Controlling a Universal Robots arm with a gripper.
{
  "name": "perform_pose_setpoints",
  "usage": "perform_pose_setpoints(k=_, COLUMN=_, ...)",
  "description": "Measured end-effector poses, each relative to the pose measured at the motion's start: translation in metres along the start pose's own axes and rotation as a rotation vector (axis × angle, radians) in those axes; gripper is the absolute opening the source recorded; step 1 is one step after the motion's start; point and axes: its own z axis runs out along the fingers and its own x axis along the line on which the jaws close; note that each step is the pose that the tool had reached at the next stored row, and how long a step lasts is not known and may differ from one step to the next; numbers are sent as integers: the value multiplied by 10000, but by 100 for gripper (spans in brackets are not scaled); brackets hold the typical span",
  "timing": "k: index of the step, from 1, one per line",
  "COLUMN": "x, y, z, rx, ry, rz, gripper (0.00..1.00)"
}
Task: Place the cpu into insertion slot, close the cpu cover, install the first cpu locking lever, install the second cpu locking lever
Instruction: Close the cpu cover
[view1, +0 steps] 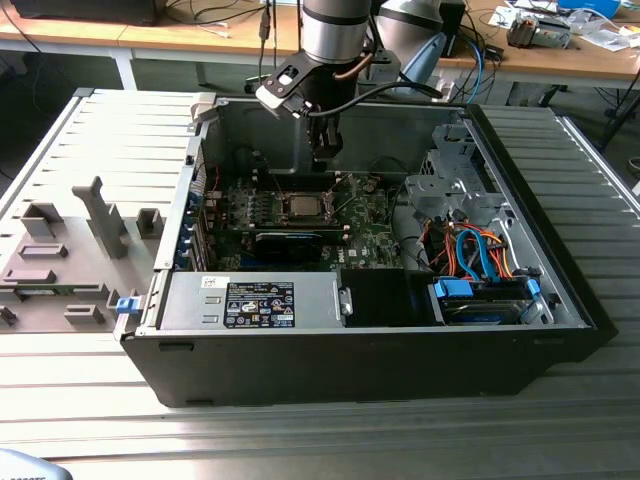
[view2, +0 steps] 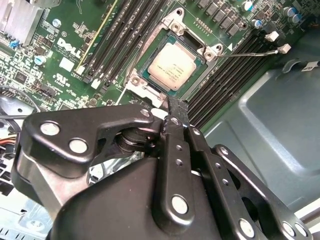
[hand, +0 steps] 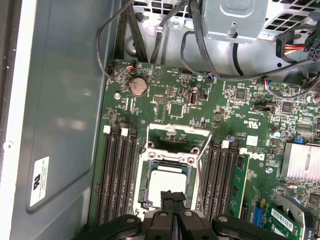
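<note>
Hand (view2: 176, 106) clenched shut and empty, fingertips together, over cpu (view2: 172, 69) in insertion slot (view2: 142, 86)

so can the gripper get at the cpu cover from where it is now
Probably yes: the gripper hangs shut above the seated cpu, and the cpu cover stands open right beside it, with nothing lying between them in the first wrist view.

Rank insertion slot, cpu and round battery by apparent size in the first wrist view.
1. insertion slot, framing the chip.
2. cpu, partly hidden by the pincer.
3. round battery.
All lie on one board, so nearness hardly skews this.
</note>
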Motion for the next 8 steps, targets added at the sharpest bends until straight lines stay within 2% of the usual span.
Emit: perform_pose_setpoints(k=8, x=-5, y=36, z=-1, rx=0, ry=0, rz=0, gripper=11)
